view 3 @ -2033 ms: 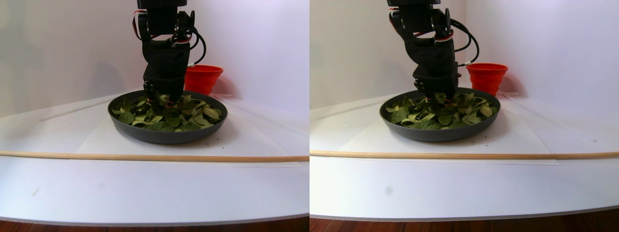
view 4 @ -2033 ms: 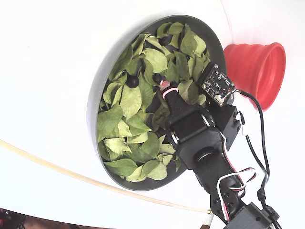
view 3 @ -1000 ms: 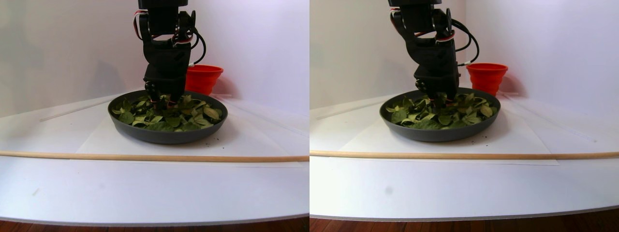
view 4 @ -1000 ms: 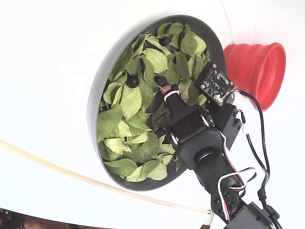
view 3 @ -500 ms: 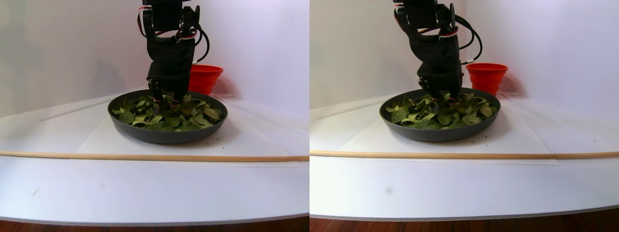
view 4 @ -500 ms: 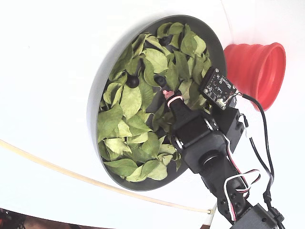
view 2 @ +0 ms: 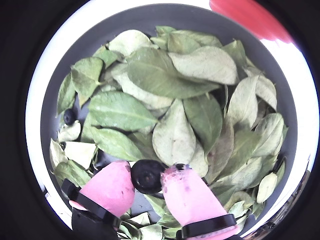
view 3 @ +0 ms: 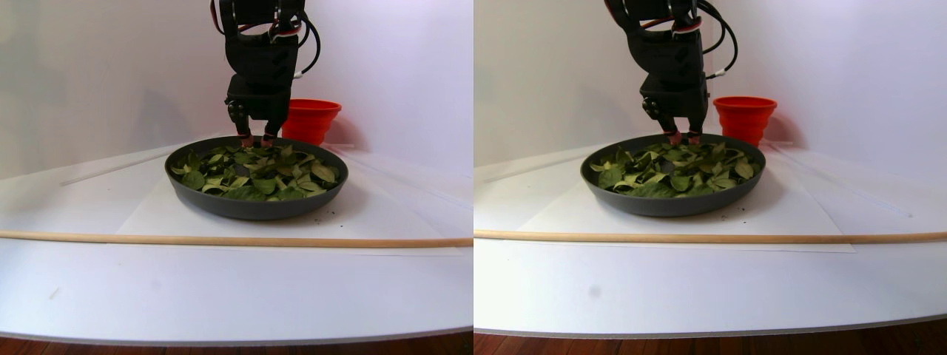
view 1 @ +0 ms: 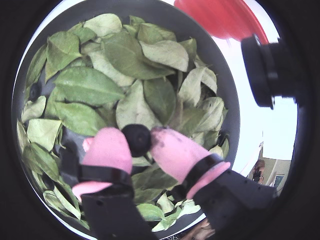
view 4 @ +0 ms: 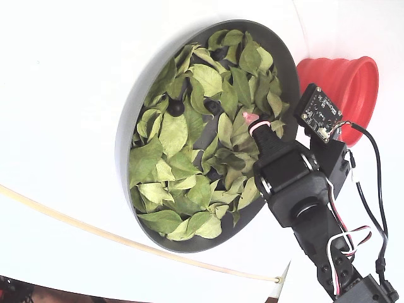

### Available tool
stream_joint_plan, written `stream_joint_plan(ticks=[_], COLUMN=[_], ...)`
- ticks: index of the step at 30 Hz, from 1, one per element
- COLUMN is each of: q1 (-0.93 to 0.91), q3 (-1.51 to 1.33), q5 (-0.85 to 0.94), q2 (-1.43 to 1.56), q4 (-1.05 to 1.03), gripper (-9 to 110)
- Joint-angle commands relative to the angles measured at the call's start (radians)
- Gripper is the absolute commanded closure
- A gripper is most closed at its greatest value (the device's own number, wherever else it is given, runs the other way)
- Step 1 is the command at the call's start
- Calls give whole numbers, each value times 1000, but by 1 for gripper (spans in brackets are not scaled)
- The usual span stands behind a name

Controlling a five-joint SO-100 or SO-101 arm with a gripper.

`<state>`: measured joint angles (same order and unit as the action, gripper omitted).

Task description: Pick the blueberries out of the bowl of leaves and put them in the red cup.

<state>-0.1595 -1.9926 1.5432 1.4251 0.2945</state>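
In both wrist views my gripper (view 1: 136, 144) (view 2: 149, 180) is shut on a dark blueberry (view 1: 137, 138) (view 2: 146, 174), pinched between its pink fingertips. It hangs just above the green leaves (view 2: 165, 75) (view 4: 170, 170) in the dark grey bowl (view 3: 255, 209) (view 4: 125, 132). In the stereo pair view the gripper (view 3: 256, 140) is over the bowl's far side. Another blueberry (view 2: 69, 116) (view 4: 175, 107) lies among the leaves at the left. The red cup (view 3: 311, 118) (view 4: 344, 88) stands just beyond the bowl's rim, apart from the gripper.
A long wooden stick (view 3: 222, 240) (view 4: 95, 230) lies across the white table in front of the bowl. A white sheet (view 3: 148, 214) lies under the bowl. White walls stand close behind the cup. The table's front edge (view 3: 237, 336) runs along the bottom.
The gripper has risen out of the leaves with the blueberry between its fingertips and has shifted toward the cup side of the bowl. The leaves it pushed aside have settled.
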Motion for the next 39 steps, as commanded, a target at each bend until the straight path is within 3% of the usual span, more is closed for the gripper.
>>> stream_joint_plan(ticks=[1,39], q1=[-23,-140], q3=[8,144], q5=[12,104], q2=[129,272], q4=[-15,-140], gripper=[92,92])
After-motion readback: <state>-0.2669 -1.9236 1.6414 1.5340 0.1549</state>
